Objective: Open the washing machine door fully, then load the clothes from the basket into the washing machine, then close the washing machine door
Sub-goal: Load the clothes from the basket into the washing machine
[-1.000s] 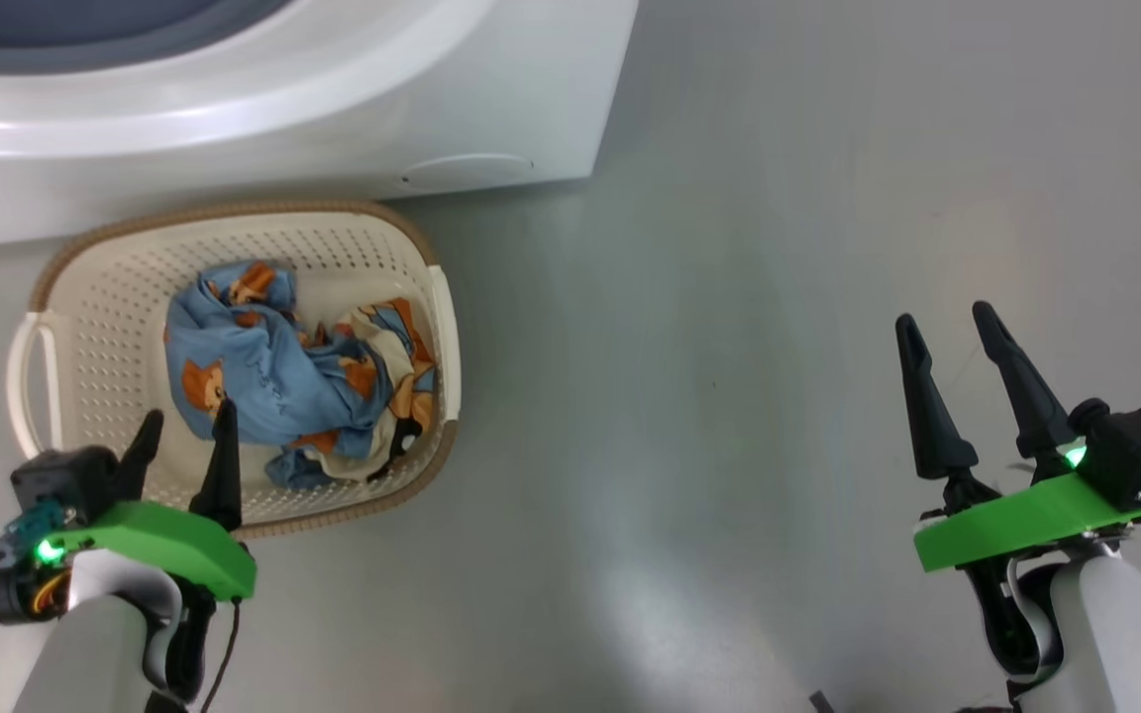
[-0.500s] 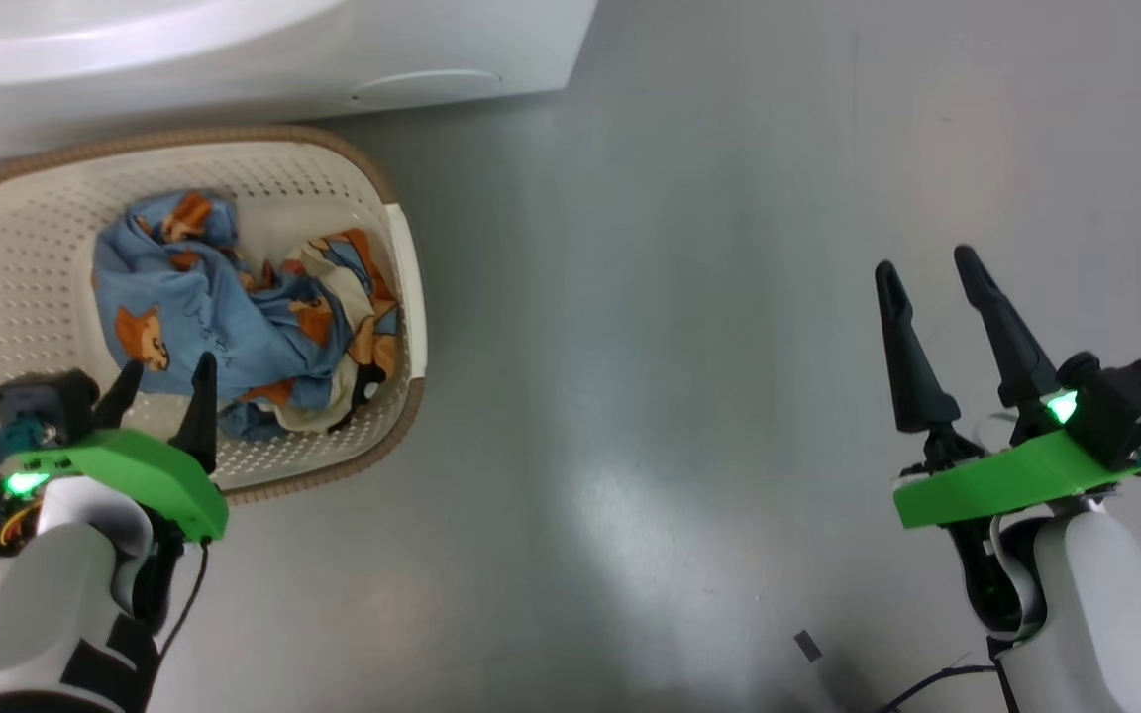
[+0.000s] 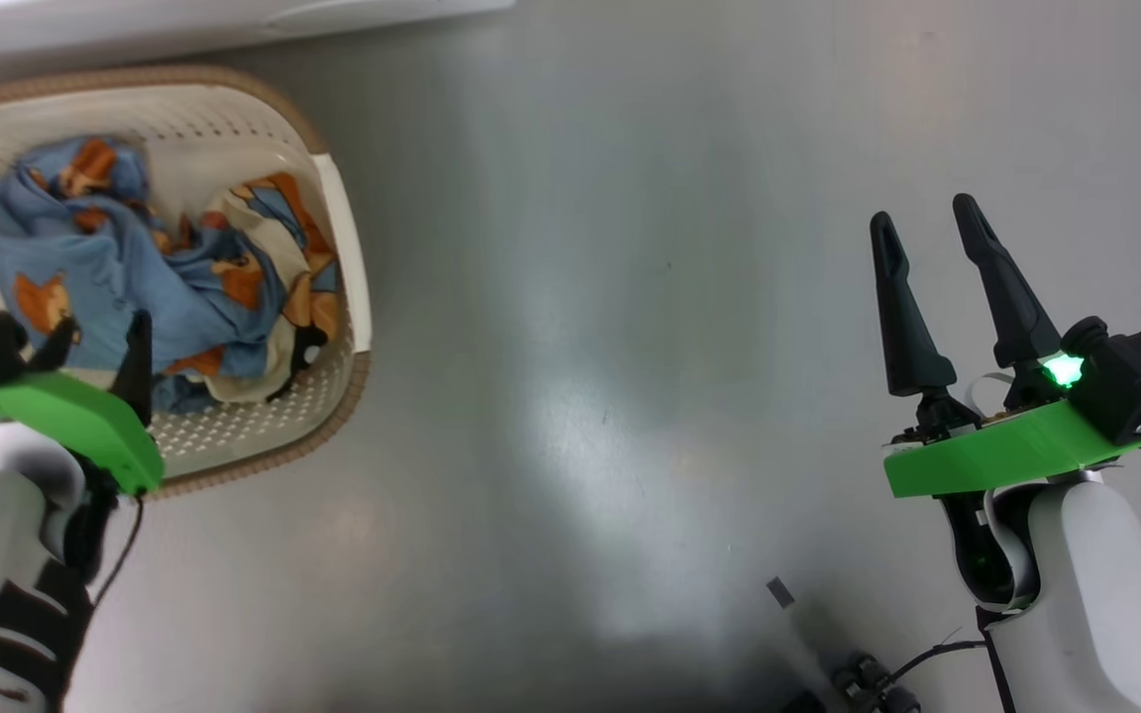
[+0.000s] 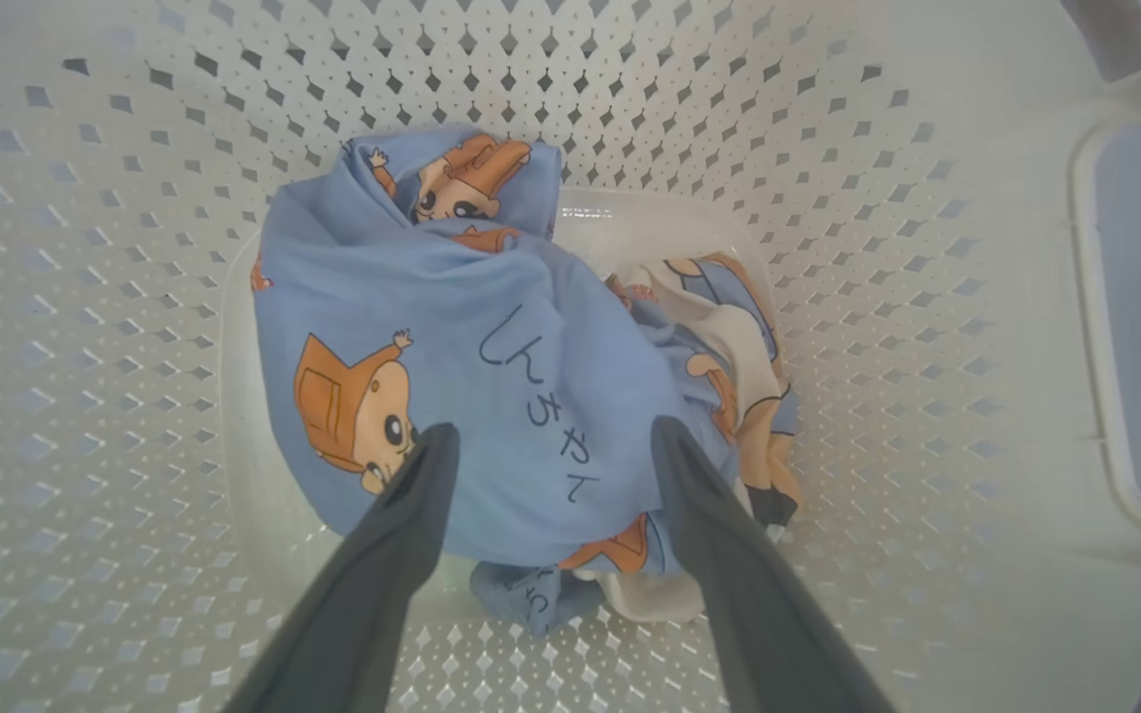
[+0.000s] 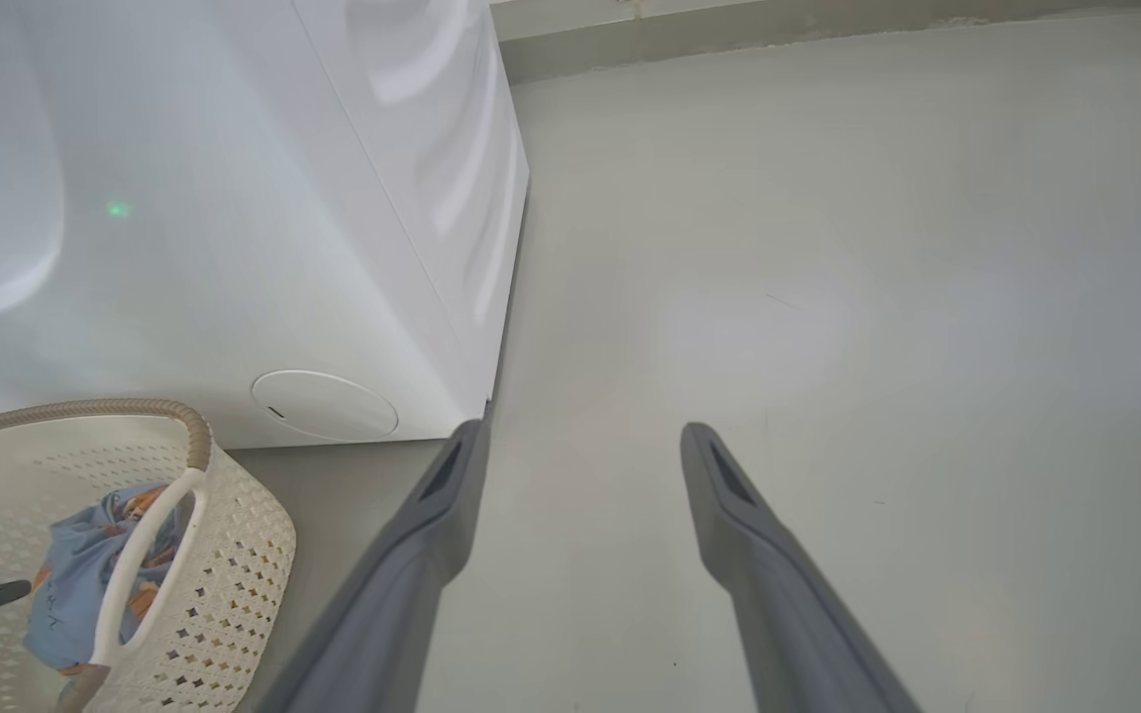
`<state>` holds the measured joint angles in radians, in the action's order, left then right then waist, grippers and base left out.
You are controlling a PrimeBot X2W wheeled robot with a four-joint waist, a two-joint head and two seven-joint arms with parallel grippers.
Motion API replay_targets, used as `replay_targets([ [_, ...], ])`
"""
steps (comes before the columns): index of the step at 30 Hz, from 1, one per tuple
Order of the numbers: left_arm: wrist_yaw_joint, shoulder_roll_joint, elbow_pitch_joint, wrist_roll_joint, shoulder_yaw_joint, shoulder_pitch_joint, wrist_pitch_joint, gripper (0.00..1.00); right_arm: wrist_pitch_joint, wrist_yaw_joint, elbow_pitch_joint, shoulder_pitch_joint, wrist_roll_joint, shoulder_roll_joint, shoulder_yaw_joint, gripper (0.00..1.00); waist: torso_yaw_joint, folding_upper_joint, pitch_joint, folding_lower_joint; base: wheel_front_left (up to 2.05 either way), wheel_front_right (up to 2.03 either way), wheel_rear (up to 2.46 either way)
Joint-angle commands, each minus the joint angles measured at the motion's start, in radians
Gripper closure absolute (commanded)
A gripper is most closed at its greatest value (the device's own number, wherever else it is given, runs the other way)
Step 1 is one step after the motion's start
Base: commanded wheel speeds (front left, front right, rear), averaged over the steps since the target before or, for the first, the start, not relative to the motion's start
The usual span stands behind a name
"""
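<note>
The cream basket (image 3: 343,257) stands on the floor just in front of the white washing machine (image 3: 234,20). The light blue clothes (image 3: 135,267) with orange cartoon animals lie bunched in it. My left gripper (image 3: 100,342) hangs open over the basket's near side. In the left wrist view the left gripper (image 4: 551,431) straddles the blue clothes (image 4: 491,347) just above them, inside the basket (image 4: 878,297), holding nothing. My right gripper (image 3: 920,213) is open over bare floor, far right of the basket. The right wrist view shows my right gripper (image 5: 582,434), the washing machine (image 5: 234,248), the basket (image 5: 234,555) and the clothes (image 5: 75,584). The washing machine door is only partly in view.
Grey floor (image 3: 580,347) spreads wide between the two arms. A small dark tag (image 3: 779,591) and a cable with dark connectors (image 3: 868,678) lie near my base. The machine's round cap (image 5: 325,404) sits low on its front, and a wall base (image 5: 828,30) runs behind.
The head camera has swung, so basket and machine slid left and up in the picture. My left gripper stays over the basket. Both grippers remain open.
</note>
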<state>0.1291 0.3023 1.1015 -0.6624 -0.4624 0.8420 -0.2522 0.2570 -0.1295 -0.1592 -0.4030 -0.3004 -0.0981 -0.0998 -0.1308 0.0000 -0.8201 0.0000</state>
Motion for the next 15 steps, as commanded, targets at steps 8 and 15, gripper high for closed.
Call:
replay_targets([
  [8, 0.002, 0.085, 0.02, -0.098, -0.104, 0.07, 0.021, 0.0, 0.005, -0.001, 0.033, 0.005, 0.019, 0.013, -0.025, 0.0, -0.018, 0.0, -0.074, 0.0, 0.0, 0.0, 0.0],
  [15, 0.002, 0.098, 0.034, -0.141, -0.171, 0.108, 0.027, 0.0, 0.005, -0.001, 0.04, -0.005, 0.024, 0.012, -0.035, 0.0, -0.021, 0.0, -0.099, 0.0, 0.0, 0.0, 0.0],
])
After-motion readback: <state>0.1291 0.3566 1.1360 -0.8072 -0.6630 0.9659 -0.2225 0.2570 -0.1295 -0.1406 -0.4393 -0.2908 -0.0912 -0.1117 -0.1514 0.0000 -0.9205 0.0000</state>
